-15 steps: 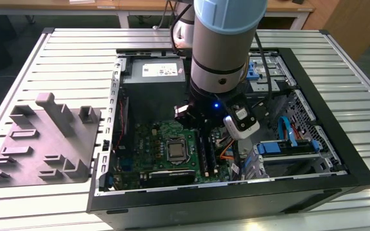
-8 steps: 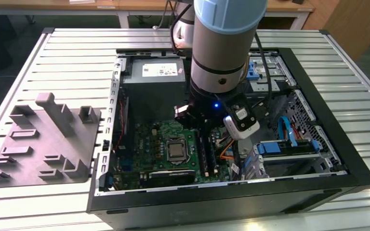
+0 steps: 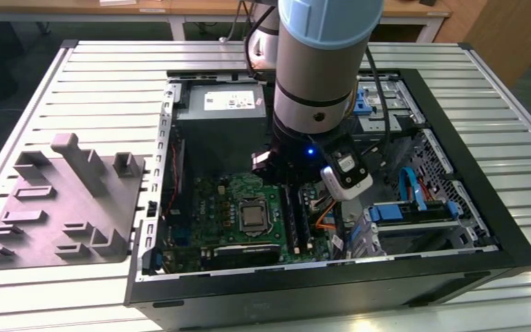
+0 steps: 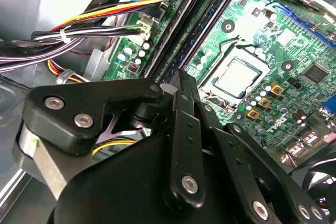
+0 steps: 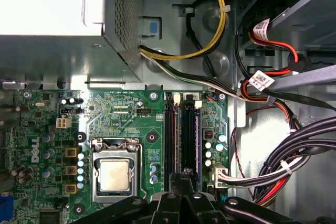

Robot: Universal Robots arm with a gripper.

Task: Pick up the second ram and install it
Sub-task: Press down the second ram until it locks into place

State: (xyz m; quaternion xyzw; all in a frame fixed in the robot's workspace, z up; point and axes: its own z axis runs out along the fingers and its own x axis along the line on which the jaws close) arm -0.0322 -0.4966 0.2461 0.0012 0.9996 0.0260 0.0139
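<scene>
The second ram, a long thin dark blue-green circuit-board stick (image 5: 188, 140) (image 4: 202, 30), stands on edge among the long black plastic memory slots (image 5: 169, 140) of the large green motherboard (image 5: 121, 119) (image 3: 229, 200). Its long axis lies parallel to the slots. One end points toward the grey metal power-supply box (image 5: 52, 24) (image 3: 219, 117); the middle lies under the fingertips of the black hand (image 5: 184, 174) (image 4: 178, 77).

The hand is clenched, its fingers drawn together directly over the middle of the stick. They do not pinch the board; whether they bear on its top edge cannot be told. How many slots there are, and whether another stick is seated, cannot be told either.

One square silver processor socket (image 5: 114, 174) (image 4: 236, 77) (image 3: 252, 216) sits just beside the slots. Bundled black, yellow and red cables (image 5: 294, 145) run on the slots' other side.

In the exterior view, one silver and blue robot arm (image 3: 325, 62) reaches down into one open black computer case (image 3: 487, 228). The case rests on the ribbed metal bench (image 3: 108, 76). One grey moulded fixture (image 3: 63, 200) lies on the bench, well apart from the case, toward the exterior view's left.
</scene>
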